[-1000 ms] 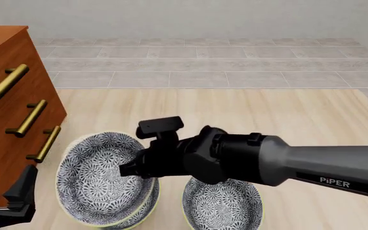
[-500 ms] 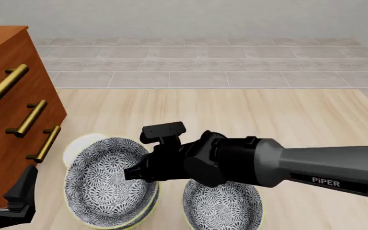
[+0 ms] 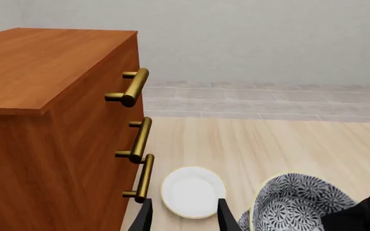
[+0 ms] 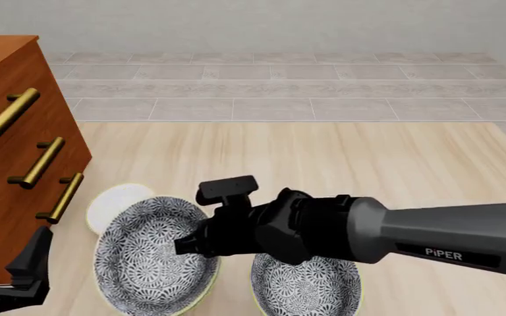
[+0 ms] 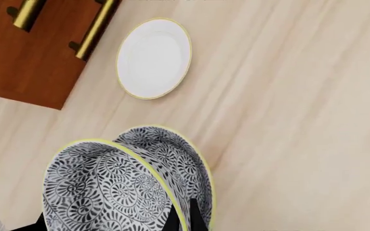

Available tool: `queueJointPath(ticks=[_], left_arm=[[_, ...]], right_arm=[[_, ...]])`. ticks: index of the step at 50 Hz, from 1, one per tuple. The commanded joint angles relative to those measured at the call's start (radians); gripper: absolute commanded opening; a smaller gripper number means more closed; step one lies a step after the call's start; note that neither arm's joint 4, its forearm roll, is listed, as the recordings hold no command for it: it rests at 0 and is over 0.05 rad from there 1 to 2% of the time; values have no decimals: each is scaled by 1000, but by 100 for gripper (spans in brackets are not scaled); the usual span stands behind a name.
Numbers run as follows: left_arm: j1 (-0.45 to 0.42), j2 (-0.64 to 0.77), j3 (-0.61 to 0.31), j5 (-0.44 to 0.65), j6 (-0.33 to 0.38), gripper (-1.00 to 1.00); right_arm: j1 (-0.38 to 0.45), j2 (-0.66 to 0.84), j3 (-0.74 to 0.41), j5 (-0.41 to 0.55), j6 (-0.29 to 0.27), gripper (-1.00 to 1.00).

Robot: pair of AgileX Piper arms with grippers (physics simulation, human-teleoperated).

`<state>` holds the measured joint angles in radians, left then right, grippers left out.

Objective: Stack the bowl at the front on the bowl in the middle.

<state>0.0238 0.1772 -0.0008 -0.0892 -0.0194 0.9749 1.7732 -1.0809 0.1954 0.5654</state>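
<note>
right gripper (image 5: pixel 181 219) clamping front bowl (image 4: pixel 152 253), over middle bowl (image 5: pixel 175 166)

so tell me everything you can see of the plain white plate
The plain white plate is a small round shallow dish, glossy white with a thin pale yellowish rim. It lies flat on the light wooden tabletop, beside the brown wooden drawer cabinet, beyond the floral bowl held by the right gripper. Nothing lies on it or touches it.
</note>
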Motion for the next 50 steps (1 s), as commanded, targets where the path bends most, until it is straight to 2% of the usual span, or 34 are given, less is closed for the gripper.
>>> queueJointPath(ticks=[1, 37, 50], left_arm=[[4, 7, 0, -2, -5, 100], [0, -26, 1, 22, -4, 100], [-1, -26, 1, 22, -3, 100]], right_arm=[[-7, -6, -11, -4, -18, 100], [-19, -24, -45, 26, -38, 100], [-48, -73, -189, 135, -102, 100]])
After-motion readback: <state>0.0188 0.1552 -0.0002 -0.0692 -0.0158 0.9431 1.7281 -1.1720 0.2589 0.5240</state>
